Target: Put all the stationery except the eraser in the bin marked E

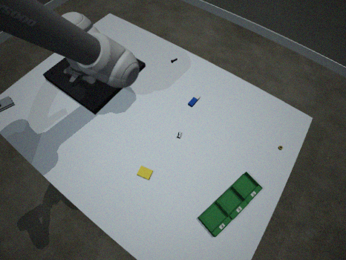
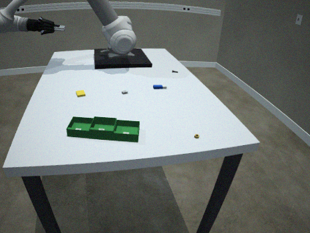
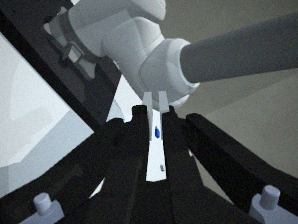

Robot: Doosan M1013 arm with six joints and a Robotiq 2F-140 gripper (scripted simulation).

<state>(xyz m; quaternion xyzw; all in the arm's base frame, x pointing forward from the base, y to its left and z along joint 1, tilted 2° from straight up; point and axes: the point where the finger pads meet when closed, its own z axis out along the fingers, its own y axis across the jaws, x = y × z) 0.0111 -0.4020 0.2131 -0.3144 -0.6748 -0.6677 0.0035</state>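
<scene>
A row of three joined green bins (image 1: pixel 229 200) (image 2: pixel 103 135) stands flat on the table and looks empty; its white labels are too small to read. A flat yellow pad (image 1: pixel 145 172) (image 2: pixel 80 93) lies on the table. A small grey-white piece (image 1: pixel 180 135) (image 2: pixel 124 92) (image 3: pixel 162 168) lies between it and a blue block (image 1: pixel 192 102) (image 2: pixel 157 86) (image 3: pixel 157 132) with a pale, narrower end. I cannot tell which is the eraser. My gripper (image 1: pixel 11 102) (image 2: pixel 60 28) (image 3: pixel 155 102) is shut with nothing between its fingertips, high up at the table's far left in the exterior view, away from all these things.
A small black bolt-like piece (image 1: pixel 174 60) (image 2: pixel 174 71) lies near the table's long edge. A small brass-coloured nut (image 1: pixel 280 148) (image 2: pixel 197 136) lies near the corner beyond the bins. The arm's base stands on a black plate (image 1: pixel 96 105) (image 2: pixel 123 65).
</scene>
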